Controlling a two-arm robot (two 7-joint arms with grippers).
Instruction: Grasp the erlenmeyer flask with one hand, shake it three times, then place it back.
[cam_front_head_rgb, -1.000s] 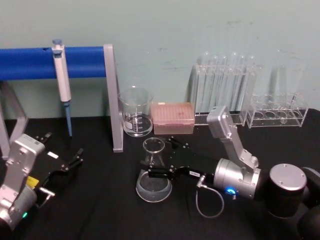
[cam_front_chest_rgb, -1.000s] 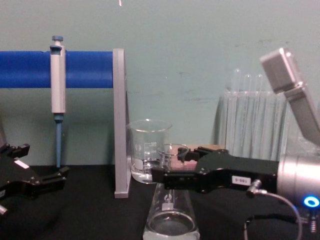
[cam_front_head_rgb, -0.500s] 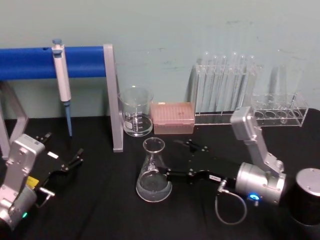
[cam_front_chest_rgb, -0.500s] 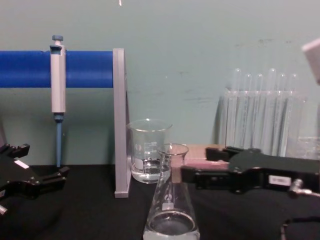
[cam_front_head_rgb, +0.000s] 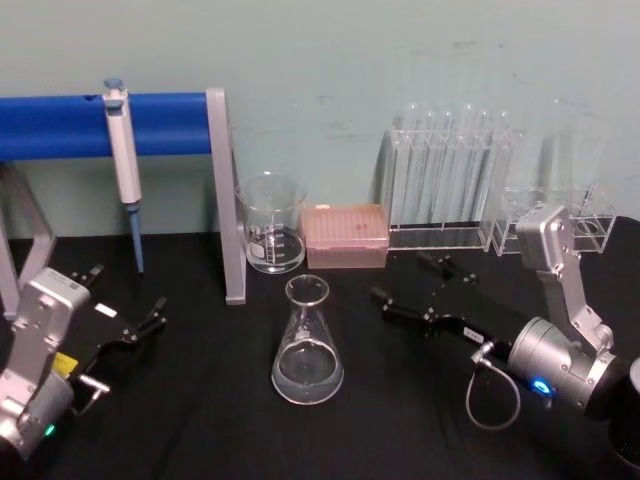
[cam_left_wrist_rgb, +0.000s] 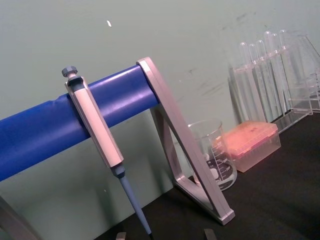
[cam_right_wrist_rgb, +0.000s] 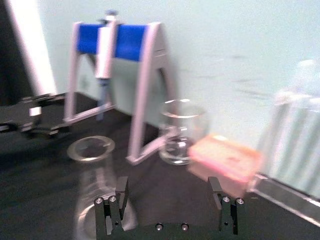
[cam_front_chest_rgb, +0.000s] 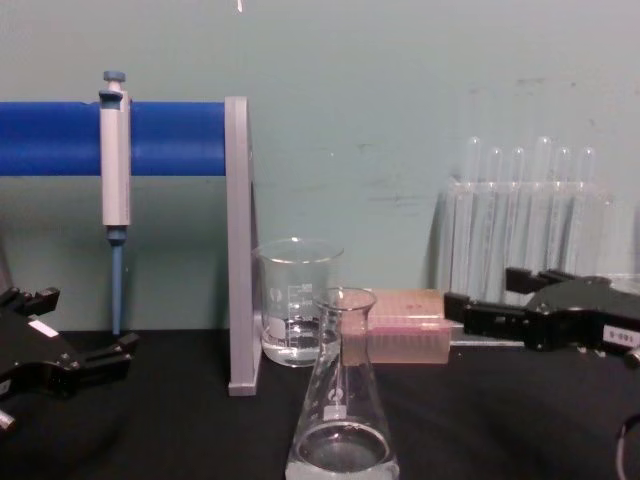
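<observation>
The erlenmeyer flask (cam_front_head_rgb: 307, 345) is seen upright on the counter (cam_front_head_rgb: 200, 400), apart from the nearer right gripper (cam_front_head_rgb: 408, 283), whose fingers are spread wide around nothing.

pipette (cam_front_head_rgb: 124, 160) on blue stand (cam_front_head_rgb: 160, 125) | beaker (cam_front_head_rgb: 271, 225) | pink tip box (cam_front_head_rgb: 345, 236)

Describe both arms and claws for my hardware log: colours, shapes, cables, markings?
The right claw is black with slim fingers and a white label, on a silver cylindrical wrist with a blue glowing ring and a looping grey cable. The left claw is also black with a white label, on a boxy silver link bearing a yellow sticker.
</observation>
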